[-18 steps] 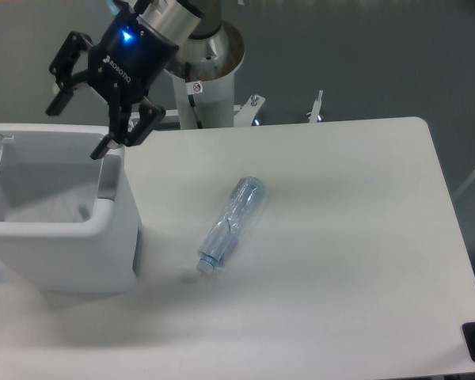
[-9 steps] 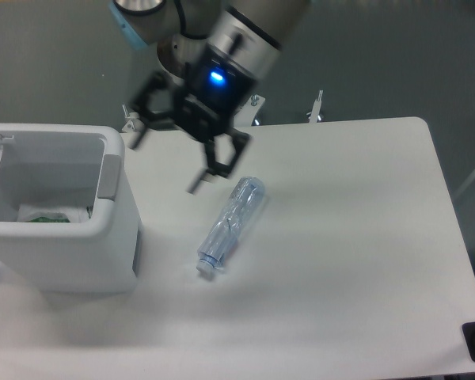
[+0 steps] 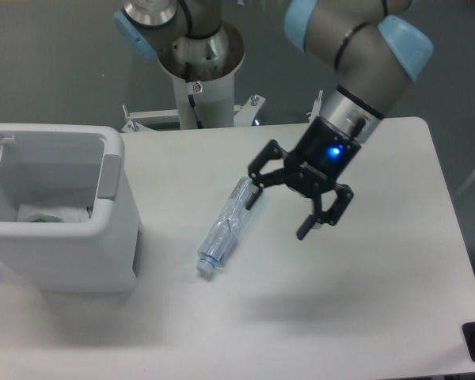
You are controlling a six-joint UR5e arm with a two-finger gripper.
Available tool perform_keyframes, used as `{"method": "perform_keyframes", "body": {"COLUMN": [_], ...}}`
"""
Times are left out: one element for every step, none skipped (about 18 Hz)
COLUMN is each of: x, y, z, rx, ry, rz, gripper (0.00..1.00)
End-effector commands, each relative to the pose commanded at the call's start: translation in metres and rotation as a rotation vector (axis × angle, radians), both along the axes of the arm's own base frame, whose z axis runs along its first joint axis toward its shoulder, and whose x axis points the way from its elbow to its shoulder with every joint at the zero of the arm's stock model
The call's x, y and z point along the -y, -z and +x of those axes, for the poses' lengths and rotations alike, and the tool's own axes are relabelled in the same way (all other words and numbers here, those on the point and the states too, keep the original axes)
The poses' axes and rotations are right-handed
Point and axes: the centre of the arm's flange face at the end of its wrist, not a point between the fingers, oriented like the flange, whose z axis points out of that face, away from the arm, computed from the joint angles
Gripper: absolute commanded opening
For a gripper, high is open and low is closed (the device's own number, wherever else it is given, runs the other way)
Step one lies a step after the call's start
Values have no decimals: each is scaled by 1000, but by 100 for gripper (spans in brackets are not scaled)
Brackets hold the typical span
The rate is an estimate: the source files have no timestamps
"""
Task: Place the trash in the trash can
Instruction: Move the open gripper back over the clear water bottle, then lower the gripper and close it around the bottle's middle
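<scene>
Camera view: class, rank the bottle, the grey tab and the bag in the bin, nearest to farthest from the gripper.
From the gripper:
1. Bottle, lying on the table just beside it.
2. Grey tab, on the trash can's near rim.
3. Plastic bag, inside the trash can.

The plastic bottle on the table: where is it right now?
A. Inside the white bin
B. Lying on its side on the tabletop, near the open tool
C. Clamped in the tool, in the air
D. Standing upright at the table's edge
B: the plastic bottle lies flat on the table, while the tool is open beside its upper end, gripping nothing, and the white bin sits off to the left.
</scene>
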Motion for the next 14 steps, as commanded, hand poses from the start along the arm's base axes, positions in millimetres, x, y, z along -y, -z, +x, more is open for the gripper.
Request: {"method": "perform_keyframes", "body": {"x": [-4, -12, -19, -26, -35, -41, -50, -59, -64, -71, -78, -84, -92, -97], "y": [9, 17, 25, 31, 41, 48, 58, 64, 70, 76, 83, 88, 93, 95], "z": [0, 5, 11, 19, 27, 34, 43, 52, 60, 67, 75, 82, 90, 97], "rx": [5, 15, 20, 20, 15, 6, 0, -7, -9, -4, 5, 12, 16, 18], "ry": [6, 18, 33, 53, 78, 95, 115, 133, 143, 145, 149, 150, 158, 167], "rz": [-26, -48, -72, -105, -148, -192, -238, -273, -302, -323, -340, -354, -364, -368], "gripper": [100, 100, 100, 100, 100, 100, 100, 100, 100, 100, 100, 100, 100, 100]}}
